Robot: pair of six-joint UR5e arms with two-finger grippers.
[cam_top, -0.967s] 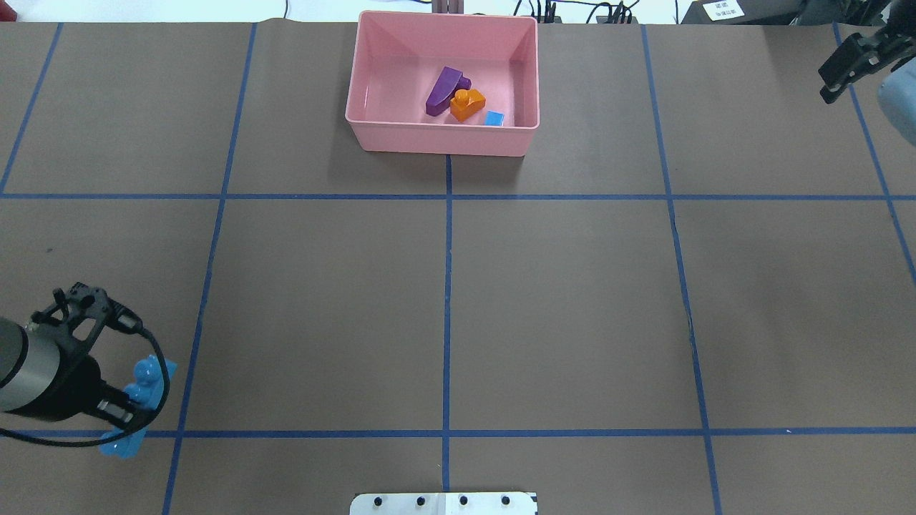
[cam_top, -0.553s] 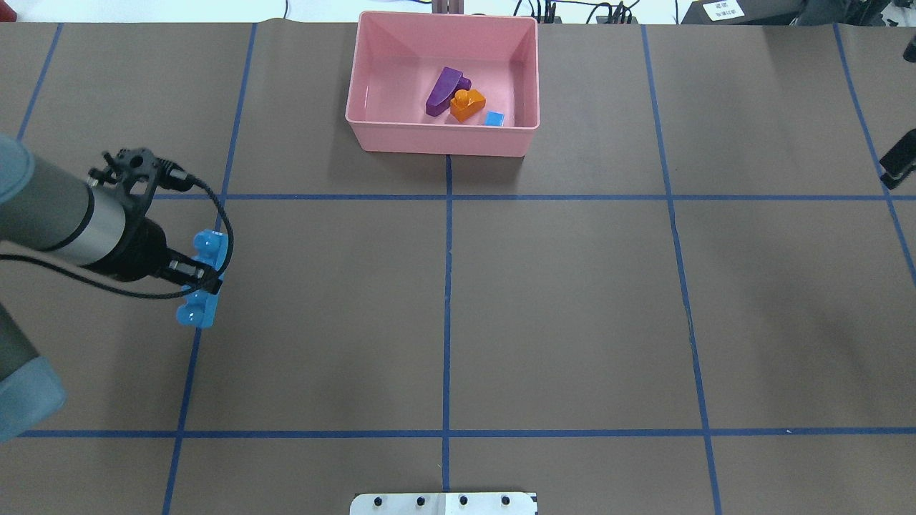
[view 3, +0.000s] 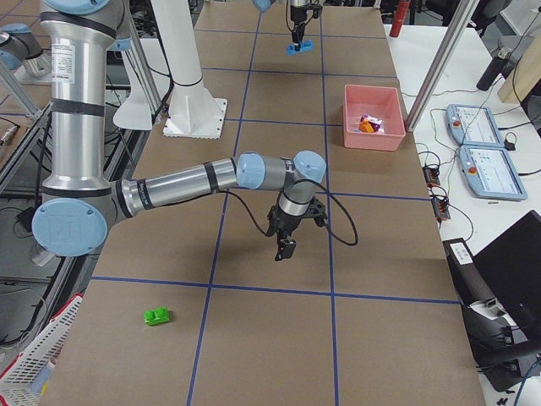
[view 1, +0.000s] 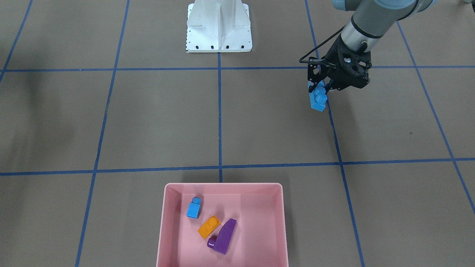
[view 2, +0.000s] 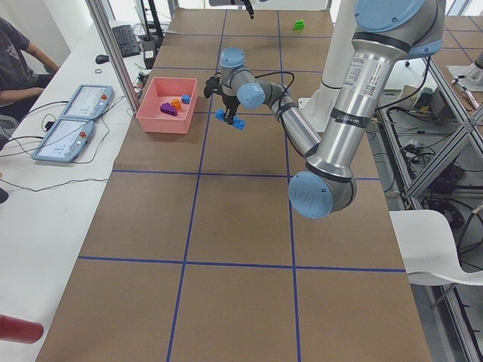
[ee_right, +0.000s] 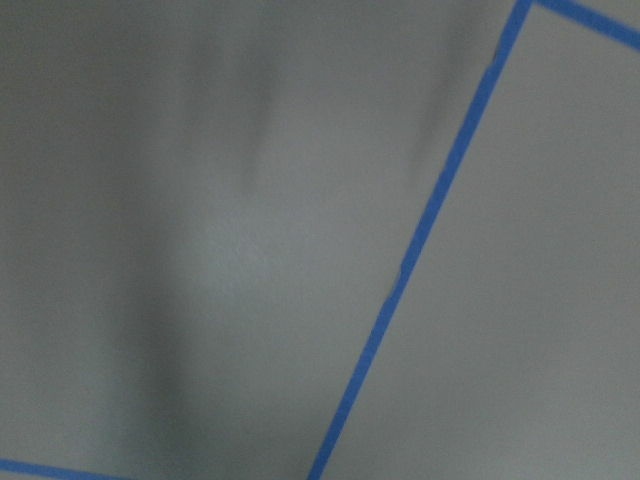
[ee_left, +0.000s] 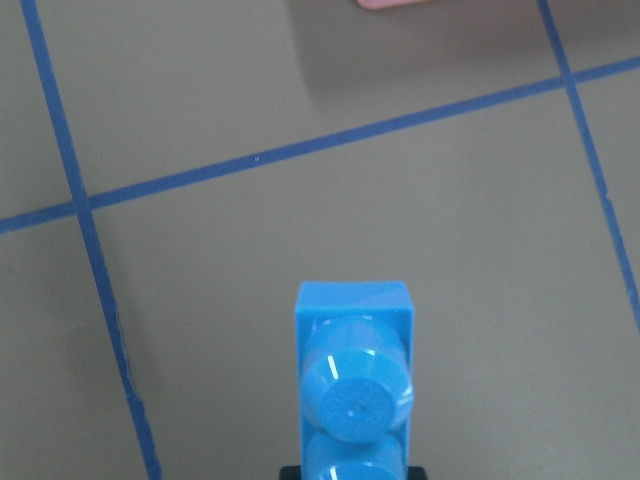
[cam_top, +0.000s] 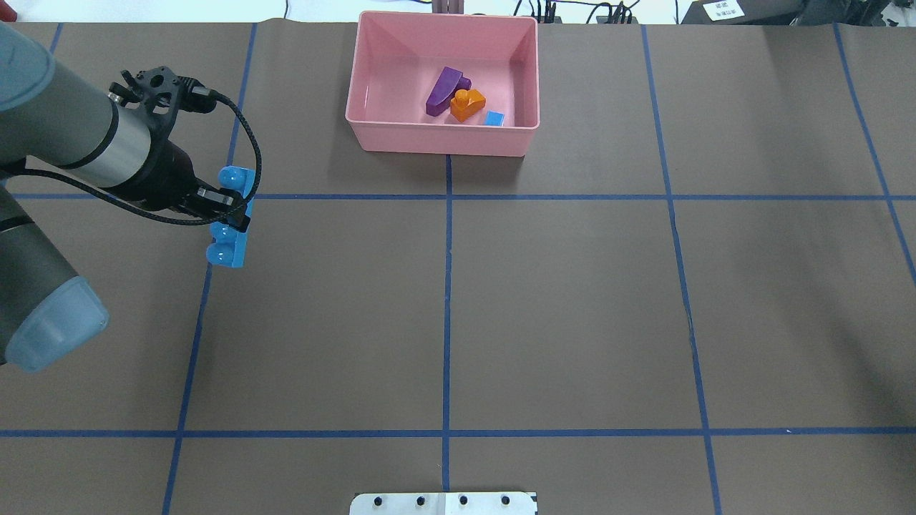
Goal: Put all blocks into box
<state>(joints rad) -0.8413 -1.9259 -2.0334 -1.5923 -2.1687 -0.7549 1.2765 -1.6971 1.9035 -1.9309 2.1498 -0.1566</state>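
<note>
My left gripper [cam_top: 227,214] is shut on the long blue block [cam_top: 235,218] and holds it above the table, left of and nearer than the pink box [cam_top: 440,141]. It also shows in the front view [view 1: 318,97] and the left wrist view [ee_left: 353,370]. The purple block [cam_top: 444,89], the orange block [cam_top: 467,104] and the small blue block [cam_top: 494,119] lie in the box. The green block [view 3: 156,317] lies on the table at the robot's far right. My right gripper [view 3: 286,247] hangs over bare table; it is open.
The white metal base [view 1: 219,26] stands at the robot's edge of the table. Blue tape lines grid the brown table cover. Operator tablets [view 3: 478,144] and cables lie beyond the box side of the table.
My left arm has carried the long blue block from the near left corner away from the robot and toward the box. My right gripper has left the overhead view.
</note>
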